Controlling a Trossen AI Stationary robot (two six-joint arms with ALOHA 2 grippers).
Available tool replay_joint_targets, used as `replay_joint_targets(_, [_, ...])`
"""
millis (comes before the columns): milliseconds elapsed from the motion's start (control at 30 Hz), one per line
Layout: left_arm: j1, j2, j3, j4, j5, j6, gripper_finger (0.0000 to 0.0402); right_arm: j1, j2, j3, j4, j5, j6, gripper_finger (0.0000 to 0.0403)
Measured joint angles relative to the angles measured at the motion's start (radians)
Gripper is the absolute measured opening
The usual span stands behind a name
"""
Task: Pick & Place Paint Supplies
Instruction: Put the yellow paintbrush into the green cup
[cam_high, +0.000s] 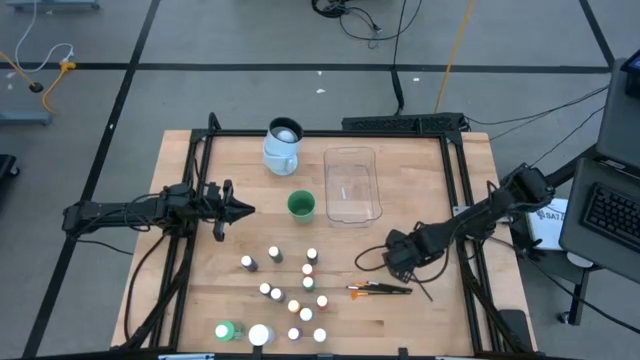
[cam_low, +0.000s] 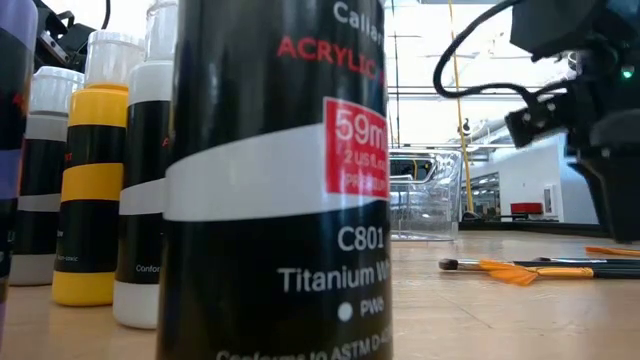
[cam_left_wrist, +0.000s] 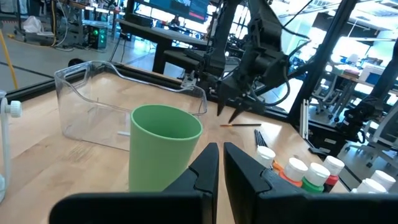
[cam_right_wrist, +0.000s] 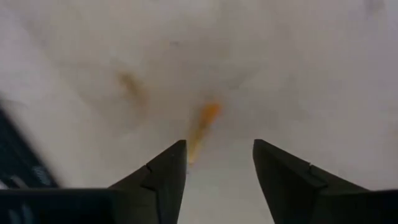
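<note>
The right hand (cam_right_wrist: 217, 165) hangs spread over the brushes (cam_high: 380, 290); nearest bottle (cam_low: 275, 180) reads "Titanium", "C801".

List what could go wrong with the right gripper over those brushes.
The right gripper is open just above the thin brushes, which lie bunched flat on the table; it may pinch several or slip off. The small paint bottles stand close by and could be knocked over.
</note>
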Motion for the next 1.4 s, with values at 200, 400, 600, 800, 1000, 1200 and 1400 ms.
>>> replay_joint_targets(200, [0.0,0.0,0.0,-0.002,0.0,0.0,0.0026,-0.001,-0.006,-0.075,0.143,-0.068,0.022,0.0176])
replay_joint_targets(400, [0.0,0.0,0.0,-0.002,0.0,0.0,0.0026,0.002,-0.005,-0.118,0.169,-0.067,-0.018,0.0143])
replay_joint_targets(600, [0.0,0.0,0.0,-0.001,0.0,0.0,0.0026,-0.011,-0.005,-0.139,0.189,-0.07,-0.086,0.0027])
replay_joint_targets(800, [0.0,0.0,0.0,0.002,0.0,0.017,0.0026,-0.022,-0.01,-0.139,0.199,-0.054,-0.131,0.0009])
replay_joint_targets(1000, [0.0,0.0,0.0,0.008,0.0,0.03,0.0026,-0.023,-0.075,-0.103,0.236,-0.007,-0.201,0.0002])
replay_joint_targets(1200, [0.0,0.0,0.0,0.012,-0.001,0.125,0.0026,-0.024,-0.177,-0.03,0.451,0.064,-0.426,0.0])
replay_joint_targets(1400, [0.0,0.0,0.0,0.059,0.002,0.06,0.0026,-0.042,-0.275,-0.009,0.741,0.056,-0.704,0.0])
